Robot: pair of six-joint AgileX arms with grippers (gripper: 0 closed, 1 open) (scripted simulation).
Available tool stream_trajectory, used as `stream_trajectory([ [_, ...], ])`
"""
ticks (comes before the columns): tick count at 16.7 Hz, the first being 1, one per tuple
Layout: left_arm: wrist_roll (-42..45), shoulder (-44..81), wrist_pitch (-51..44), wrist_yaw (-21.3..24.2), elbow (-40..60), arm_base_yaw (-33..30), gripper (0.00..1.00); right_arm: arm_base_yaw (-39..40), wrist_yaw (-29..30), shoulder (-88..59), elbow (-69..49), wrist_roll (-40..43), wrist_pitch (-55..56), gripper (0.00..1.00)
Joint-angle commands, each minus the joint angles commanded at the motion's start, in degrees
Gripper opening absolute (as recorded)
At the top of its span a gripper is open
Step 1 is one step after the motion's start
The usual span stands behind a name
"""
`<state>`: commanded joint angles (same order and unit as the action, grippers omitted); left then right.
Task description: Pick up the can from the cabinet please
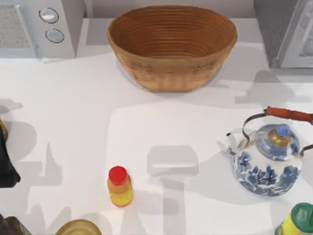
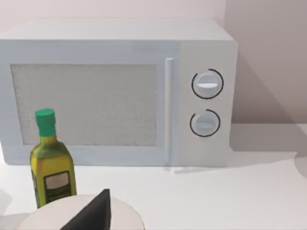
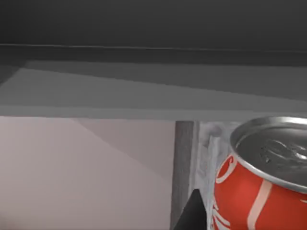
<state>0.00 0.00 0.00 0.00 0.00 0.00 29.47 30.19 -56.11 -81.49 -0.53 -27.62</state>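
The can [image 3: 261, 187] is red with white lettering and a silver top. It stands upright, very close in the right wrist view, under a grey shelf of the cabinet [image 3: 144, 91]. A dark part of my right gripper [image 3: 192, 216] shows just beside the can. The cabinet [image 1: 288, 29] stands at the table's back right in the top view. My left arm [image 1: 7, 166] is parked at the table's left edge. A dark part of my left gripper [image 2: 91, 213] hangs over a round beige top [image 2: 81, 215].
A wicker basket [image 1: 172, 46] sits at the back middle and a white microwave [image 1: 41, 27] at the back left. A blue-and-white teapot [image 1: 268, 159] stands at the right. A small red-capped bottle [image 1: 119, 186] is near the front. A green-capped oil bottle [image 2: 50, 160] stands before the microwave.
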Motion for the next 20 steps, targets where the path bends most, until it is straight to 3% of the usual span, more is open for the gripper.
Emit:
stream_trajectory([
  [12, 0.0, 0.0, 0.0, 0.0, 0.0, 0.0, 1.00, -23.1, -23.6, 44.2, 66.3, 0.2, 21.9, 0.00],
  [16, 0.0, 0.0, 0.0, 0.0, 0.0, 0.0, 1.00, -28.1, -28.8, 53.7, 78.6, 0.4, 26.4, 0.00],
  [20, 0.0, 0.0, 0.0, 0.0, 0.0, 0.0, 1.00, -29.5, -30.2, 56.1, 81.5, 0.5, 27.6, 0.00],
])
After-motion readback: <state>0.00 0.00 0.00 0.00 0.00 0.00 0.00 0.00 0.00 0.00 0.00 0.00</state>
